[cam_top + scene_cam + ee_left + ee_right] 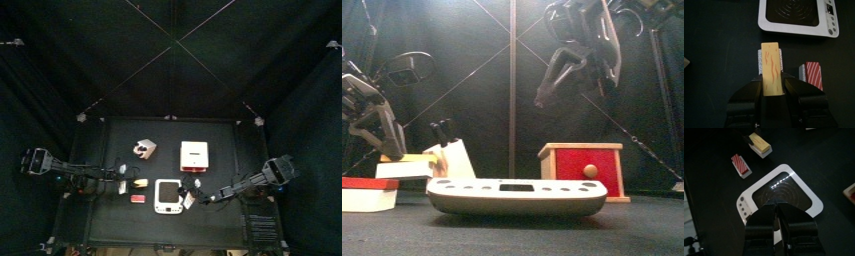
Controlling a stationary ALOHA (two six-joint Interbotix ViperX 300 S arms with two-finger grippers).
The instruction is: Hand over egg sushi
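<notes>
Egg sushi (772, 67) sits pinched in the left jaws (773, 85), seemingly lifted; right jaws (777, 210), nearly pressed together, hover at three o'clock, handover still pending.

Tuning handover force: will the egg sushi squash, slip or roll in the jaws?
Probably not squash: the egg sushi shows straight edges and flat faces, so likely a stiff toy block. Roll is unlikely, since it is box-shaped. Slip is possible: the left gripper covers only its near end, most of the block sticks out past the jaws, and the yellow top looks smooth.
</notes>
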